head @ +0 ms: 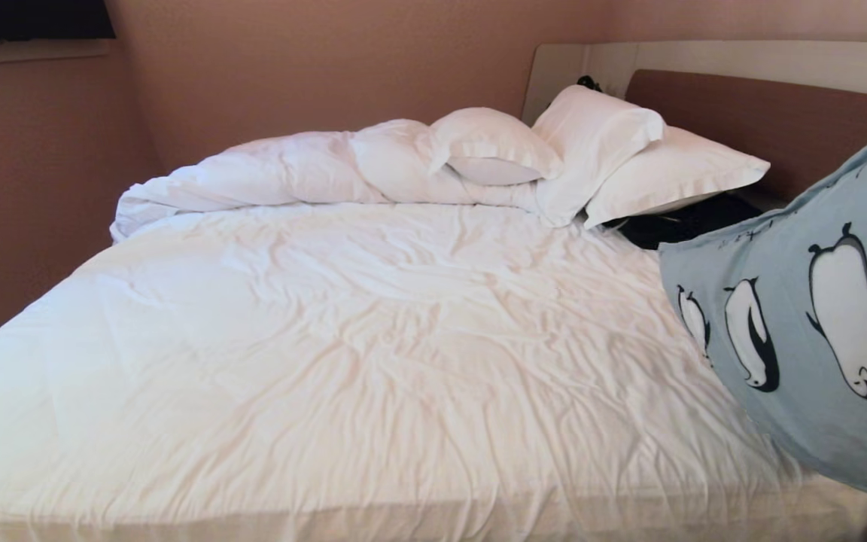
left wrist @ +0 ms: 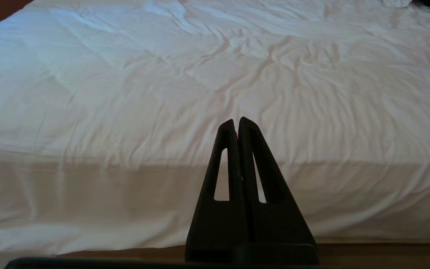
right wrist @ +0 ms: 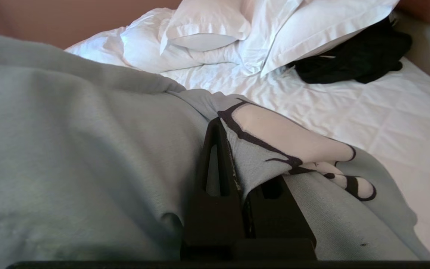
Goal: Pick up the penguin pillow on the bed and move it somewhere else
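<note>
Matte black pincer [left wrist: 238, 121] with triangular, slotted fingers [left wrist: 225, 164]

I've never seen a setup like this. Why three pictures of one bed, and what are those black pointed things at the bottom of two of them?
It is a two-armed robot on wheels, standing beside the bed. The wide picture comes from a camera on its head. The other two come from cameras on its wrists, looking along its fingers, and the black wedges are those fingers.

The left gripper is shut and holds nothing; it just points at the white sheet.

The right gripper is clamped on a fold of the penguin pillow, the light blue one. From the head camera it fills the right edge of the picture.

Near the headboard lie white pillows, a bunched duvet and a dark piece of cloth.
</note>
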Available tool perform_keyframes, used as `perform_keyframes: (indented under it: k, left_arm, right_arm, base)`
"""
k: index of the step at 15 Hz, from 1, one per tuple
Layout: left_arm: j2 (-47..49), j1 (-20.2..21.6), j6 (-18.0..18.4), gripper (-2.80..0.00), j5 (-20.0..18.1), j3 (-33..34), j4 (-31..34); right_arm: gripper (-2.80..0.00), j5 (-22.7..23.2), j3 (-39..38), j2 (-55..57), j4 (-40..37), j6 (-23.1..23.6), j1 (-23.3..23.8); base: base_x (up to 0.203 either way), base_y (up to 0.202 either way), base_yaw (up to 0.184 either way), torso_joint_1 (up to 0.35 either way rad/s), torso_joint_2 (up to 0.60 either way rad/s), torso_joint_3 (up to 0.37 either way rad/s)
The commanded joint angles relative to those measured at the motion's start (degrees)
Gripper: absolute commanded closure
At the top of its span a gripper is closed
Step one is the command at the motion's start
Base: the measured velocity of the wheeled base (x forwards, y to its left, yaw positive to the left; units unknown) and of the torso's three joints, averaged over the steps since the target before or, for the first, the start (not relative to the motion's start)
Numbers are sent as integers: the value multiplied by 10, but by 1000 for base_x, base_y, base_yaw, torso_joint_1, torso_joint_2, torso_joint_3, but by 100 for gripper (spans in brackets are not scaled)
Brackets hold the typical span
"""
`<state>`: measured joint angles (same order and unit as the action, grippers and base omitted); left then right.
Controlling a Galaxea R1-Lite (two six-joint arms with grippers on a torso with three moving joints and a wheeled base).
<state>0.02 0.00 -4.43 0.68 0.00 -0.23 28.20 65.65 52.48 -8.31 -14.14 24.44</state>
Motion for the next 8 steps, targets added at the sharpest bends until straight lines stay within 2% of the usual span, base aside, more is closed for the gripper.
perform_keyframes:
  k: [1, 8]
  left_arm:
    - [0, 0, -1, 0, 0, 2, 0]
    - [0, 0, -1, 0, 0, 2, 0]
  right_arm:
    - [0, 2, -1, 2, 0, -1, 0]
    - [0, 2, -10, 2, 3, -1, 0]
  base:
    - [0, 197, -2, 2, 7, -2]
    - [0, 193, 0, 3, 2, 1]
